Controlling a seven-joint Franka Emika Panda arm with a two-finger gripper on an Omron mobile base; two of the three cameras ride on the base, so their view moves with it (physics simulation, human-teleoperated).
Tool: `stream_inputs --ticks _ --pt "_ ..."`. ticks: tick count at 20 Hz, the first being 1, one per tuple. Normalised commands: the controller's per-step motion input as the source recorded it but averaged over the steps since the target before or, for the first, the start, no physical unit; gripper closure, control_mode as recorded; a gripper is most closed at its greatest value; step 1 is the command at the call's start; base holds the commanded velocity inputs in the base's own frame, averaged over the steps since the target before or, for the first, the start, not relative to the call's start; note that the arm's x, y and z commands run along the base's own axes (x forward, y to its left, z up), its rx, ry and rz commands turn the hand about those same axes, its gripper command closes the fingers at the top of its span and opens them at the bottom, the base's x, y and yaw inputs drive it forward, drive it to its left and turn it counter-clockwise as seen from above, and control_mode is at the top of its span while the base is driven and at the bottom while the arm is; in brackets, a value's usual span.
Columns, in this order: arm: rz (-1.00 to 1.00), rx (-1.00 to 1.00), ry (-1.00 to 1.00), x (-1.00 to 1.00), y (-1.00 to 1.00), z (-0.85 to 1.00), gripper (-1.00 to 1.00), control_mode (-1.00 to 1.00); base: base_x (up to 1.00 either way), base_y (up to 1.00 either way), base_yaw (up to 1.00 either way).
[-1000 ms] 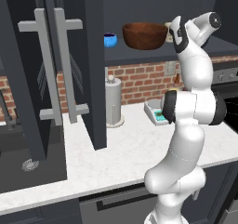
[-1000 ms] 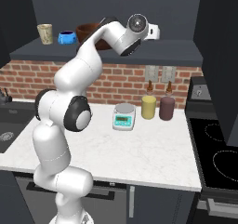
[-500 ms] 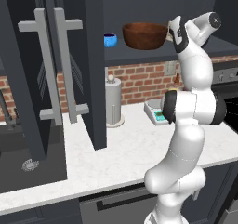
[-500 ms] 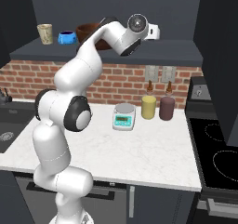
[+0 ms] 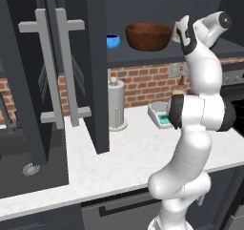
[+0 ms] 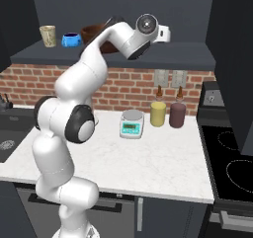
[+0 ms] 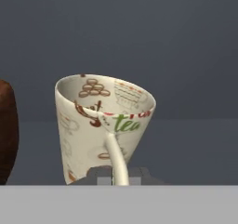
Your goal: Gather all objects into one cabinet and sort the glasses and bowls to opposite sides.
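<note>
On the open cabinet's shelf [image 5: 143, 56] stand a small blue bowl [image 5: 113, 41] and a wide brown wooden bowl [image 5: 148, 36]. My gripper [image 5: 181, 31] is just right of the wooden bowl at shelf height. In the hand view a pale cream cup [image 7: 88, 125] with printed "tea" leans directly ahead of the gripper [image 7: 120, 174], whose jaws are shut on its thin handle. The wooden bowl's edge [image 7: 7, 130] lies to its left. A second cream cup [image 6: 48, 35] stands at the shelf's far left, beside the blue bowl [image 6: 72, 39]; my arm covers part of the wooden bowl [image 6: 94, 33].
The dark cabinet door [image 5: 62, 67] with grey bar handles hangs open at left. On the counter below stand a paper-towel roll [image 5: 116, 102], a scale [image 6: 132, 123], a yellow jar [image 6: 158, 113] and a maroon jar [image 6: 177, 114]. A stove [image 6: 232, 158] is at right, a sink [image 5: 28, 169] at left.
The jaws have closed on the cup. The arm has shifted slightly; the bowls and the other cup stay where they were.
</note>
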Motion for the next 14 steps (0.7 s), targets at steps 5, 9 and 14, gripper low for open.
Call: stream_inputs --ticks 5,9,14 --pt "-0.01 -0.01 -0.06 -0.67 0.00 0.06 1.00 -1.00 0.00 0.00 0.00" --pt "-0.02 -0.02 -0.02 -0.68 0.00 0.13 1.00 -1.00 0.00 0.00 0.00" --pt "-0.04 -0.03 -0.01 -0.64 0.00 0.18 1.00 -1.00 0.00 0.00 0.00"
